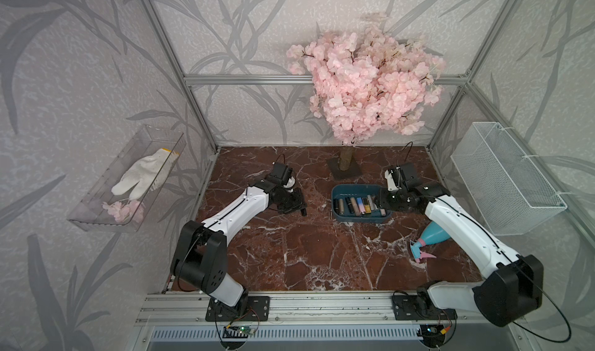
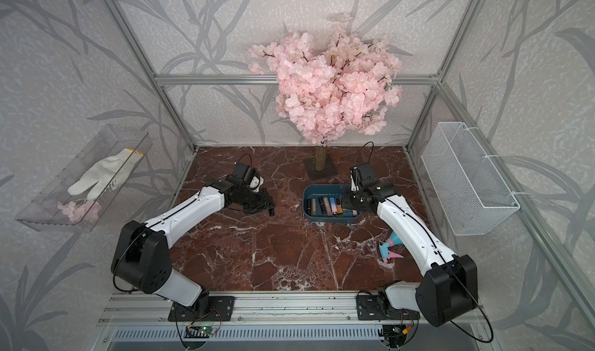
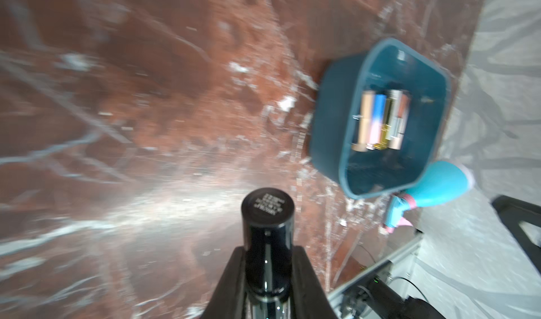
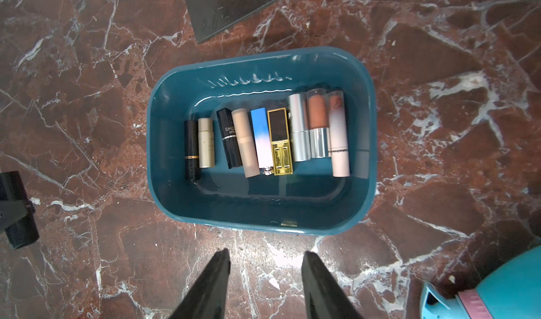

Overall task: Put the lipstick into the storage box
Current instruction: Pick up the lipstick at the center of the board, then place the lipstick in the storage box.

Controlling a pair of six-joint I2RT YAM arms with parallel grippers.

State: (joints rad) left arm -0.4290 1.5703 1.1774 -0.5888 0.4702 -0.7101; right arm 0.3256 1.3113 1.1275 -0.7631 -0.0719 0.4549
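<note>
Your left gripper is clamped on a glossy black cylindrical lipstick above the red-brown marble tabletop, apart from the dark teal plastic storage box. Your right gripper stands open, empty, near that box.

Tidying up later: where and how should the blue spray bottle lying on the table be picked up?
Probably at the narrow neck by its pink collar, from straight above, closing across it: the spray bottle lies on its side, and its cone-shaped body tapers, so a hold there could slip.
</note>
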